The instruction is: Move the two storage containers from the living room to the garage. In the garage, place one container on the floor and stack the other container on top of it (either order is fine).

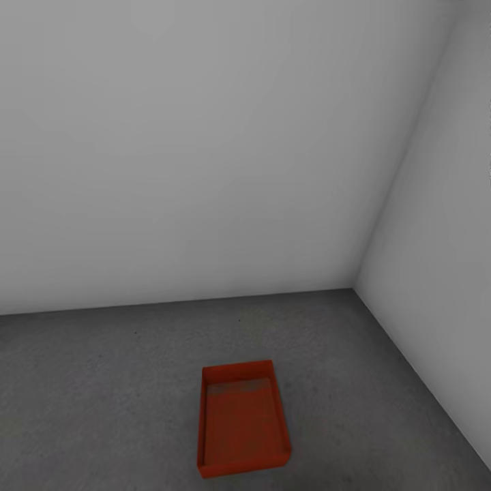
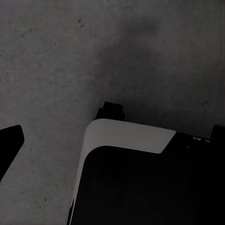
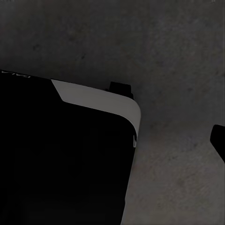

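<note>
One red-orange storage container [image 1: 243, 426] sits open side up on the grey concrete floor [image 1: 102, 382] of the garage, low in the head view and a little right of centre. It looks empty. In the left wrist view my left gripper [image 2: 118, 130] hangs above the floor, with one dark fingertip [image 2: 10, 145] at one edge and the other at the far edge. It holds nothing. A dark fingertip [image 3: 218, 140] of my right gripper [image 3: 112, 136] shows far to one side over the same floor, also holding nothing.
Two plain white walls [image 1: 204, 150] meet in a corner [image 1: 354, 286] behind and right of the container. My black and white base [image 2: 140, 178] lies under the left gripper, and the base [image 3: 61, 154] shows under the right one too.
</note>
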Controlling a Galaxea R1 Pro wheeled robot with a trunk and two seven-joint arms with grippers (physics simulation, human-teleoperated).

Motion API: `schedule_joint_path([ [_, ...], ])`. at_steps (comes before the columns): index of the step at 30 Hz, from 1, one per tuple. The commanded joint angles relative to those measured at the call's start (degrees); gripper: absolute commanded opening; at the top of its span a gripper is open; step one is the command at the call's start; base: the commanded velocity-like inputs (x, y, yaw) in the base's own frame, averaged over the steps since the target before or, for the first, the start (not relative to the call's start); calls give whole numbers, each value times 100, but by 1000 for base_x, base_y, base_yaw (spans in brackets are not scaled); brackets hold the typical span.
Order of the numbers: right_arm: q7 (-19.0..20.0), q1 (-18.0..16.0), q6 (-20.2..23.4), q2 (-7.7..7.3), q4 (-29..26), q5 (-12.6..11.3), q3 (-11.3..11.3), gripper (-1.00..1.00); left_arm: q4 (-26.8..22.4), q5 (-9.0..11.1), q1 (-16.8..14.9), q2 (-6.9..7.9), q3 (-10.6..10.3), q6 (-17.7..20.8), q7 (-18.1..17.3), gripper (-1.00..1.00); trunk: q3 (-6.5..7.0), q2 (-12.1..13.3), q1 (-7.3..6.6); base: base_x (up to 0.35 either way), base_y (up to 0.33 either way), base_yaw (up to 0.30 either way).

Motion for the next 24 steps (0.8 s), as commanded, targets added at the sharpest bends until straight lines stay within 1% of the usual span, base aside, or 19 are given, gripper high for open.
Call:
schedule_joint_path([
  [1, 3, -6, -30, 4, 17, -51, 48, 100, -2, 29, -4, 0, 21, 17, 10, 100, 4, -3, 0, 0, 0, 0],
  [13, 3, -6, -26, 4, 17, -45, 48, 100, 1, 24, -7, 0, 16, -8, -5, 100, 110, -3, 0, 0, 0, 0],
  [20, 4, -2, 4, -2, 22, -27, 48, 100, 6, 28, -4, 14, 20, -3, -8, 100, 124, -3, 0, 0, 0, 0],
  [24, 27, 90, 46, -9, 22, -16, 54, 100, 12, 26, 6, 23, 21, 22, -22, 100, 125, -3, 0, 0, 0, 0],
])
